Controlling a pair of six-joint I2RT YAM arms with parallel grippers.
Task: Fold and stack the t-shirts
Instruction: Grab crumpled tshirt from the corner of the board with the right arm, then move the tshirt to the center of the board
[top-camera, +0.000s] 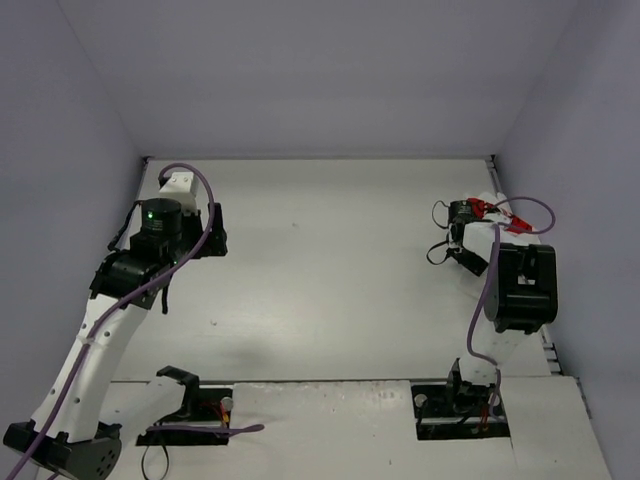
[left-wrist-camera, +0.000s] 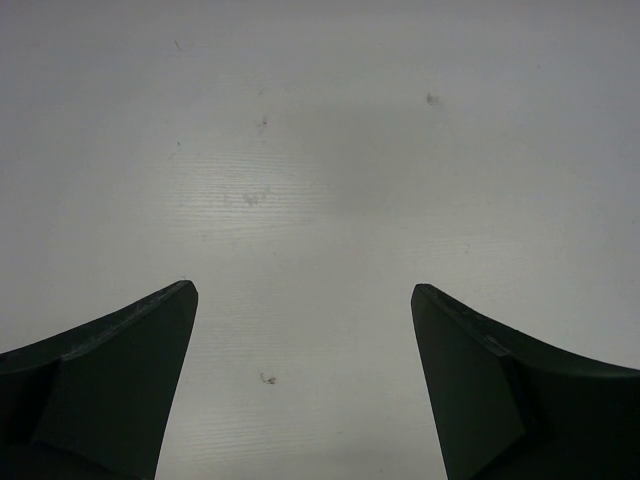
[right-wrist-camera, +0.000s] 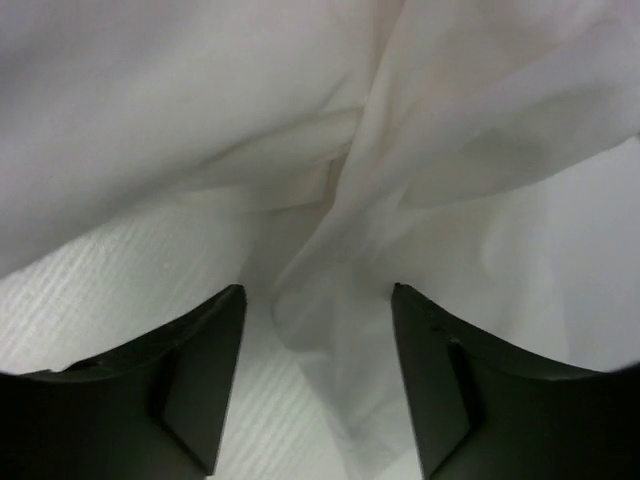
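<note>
White t-shirt fabric (right-wrist-camera: 330, 130) fills the right wrist view, bunched in soft folds over the pale table. One fold (right-wrist-camera: 330, 330) hangs down between the dark fingers of my right gripper (right-wrist-camera: 318, 290), whose jaws stand apart on either side of it without pinching it. In the top view, the right arm (top-camera: 520, 285) reaches to the table's back right corner, where a little white cloth (top-camera: 492, 198) shows by the wall. My left gripper (left-wrist-camera: 302, 287) is wide open over bare table, with nothing between its fingers. It hovers at the back left (top-camera: 216, 232).
Grey walls close in the white table (top-camera: 330, 260) on the left, back and right. Purple cables run along both arms. The two arm bases sit at the near edge (top-camera: 190, 415) (top-camera: 462, 405).
</note>
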